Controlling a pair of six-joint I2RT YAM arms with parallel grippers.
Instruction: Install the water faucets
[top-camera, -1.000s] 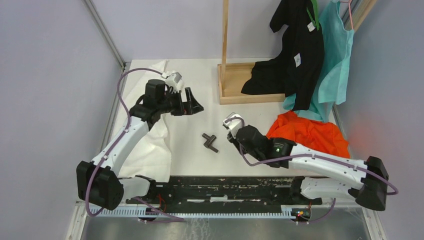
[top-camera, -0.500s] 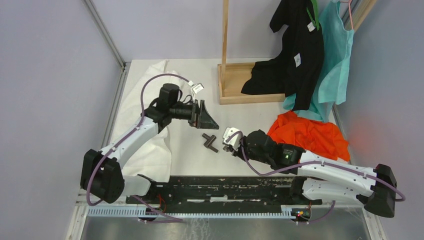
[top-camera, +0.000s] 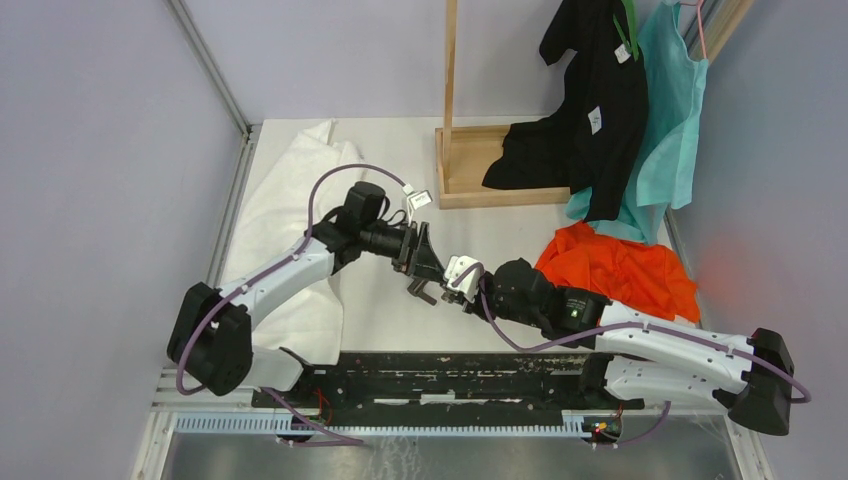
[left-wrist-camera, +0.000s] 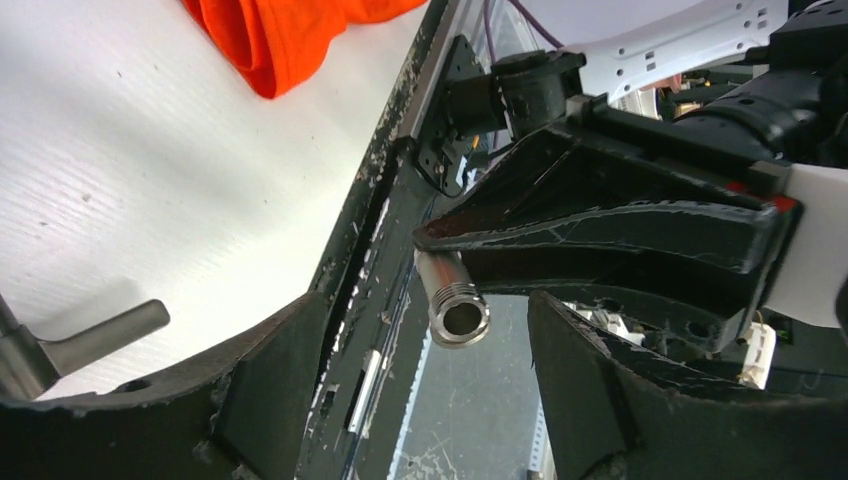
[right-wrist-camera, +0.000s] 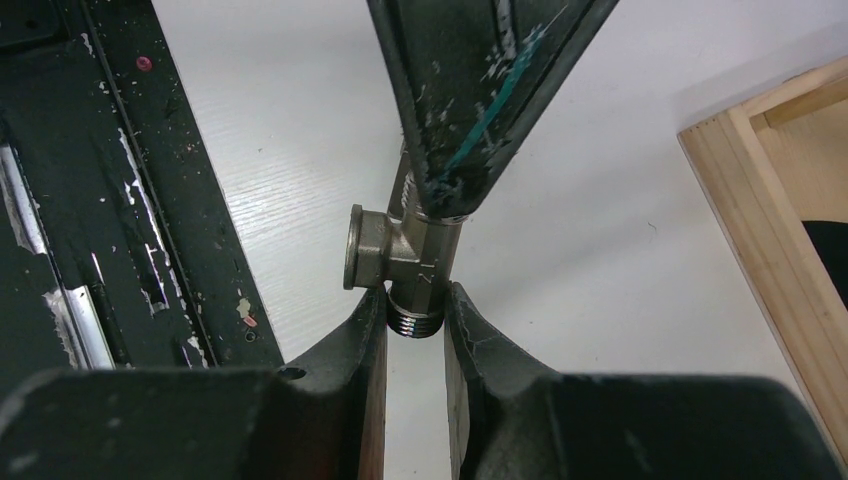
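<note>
The water faucets (top-camera: 423, 293), small dark metal T-shaped fittings, are one on the white table and one in my right gripper. In the right wrist view my right gripper (right-wrist-camera: 415, 302) is shut on the threaded end of one fitting (right-wrist-camera: 405, 258), which has a round side port. My left gripper (top-camera: 425, 267) hangs just over the same spot, and one of its fingers (right-wrist-camera: 470, 100) covers the fitting's far end. In the left wrist view my left gripper (left-wrist-camera: 435, 400) is open. A threaded tube end (left-wrist-camera: 456, 308) sits between its fingers untouched, and a grey metal bar (left-wrist-camera: 100, 336) lies at lower left.
A wooden stand base (top-camera: 478, 170) with an upright post stands behind. Black (top-camera: 590, 110) and teal (top-camera: 665, 120) garments hang at back right. An orange cloth (top-camera: 620, 272) lies behind my right arm, a white cloth (top-camera: 285, 215) at left. The black rail (top-camera: 450, 372) runs along the near edge.
My left arm has swung right and back, bringing its open gripper over the fittings. My right gripper has barely moved and still grips one.
</note>
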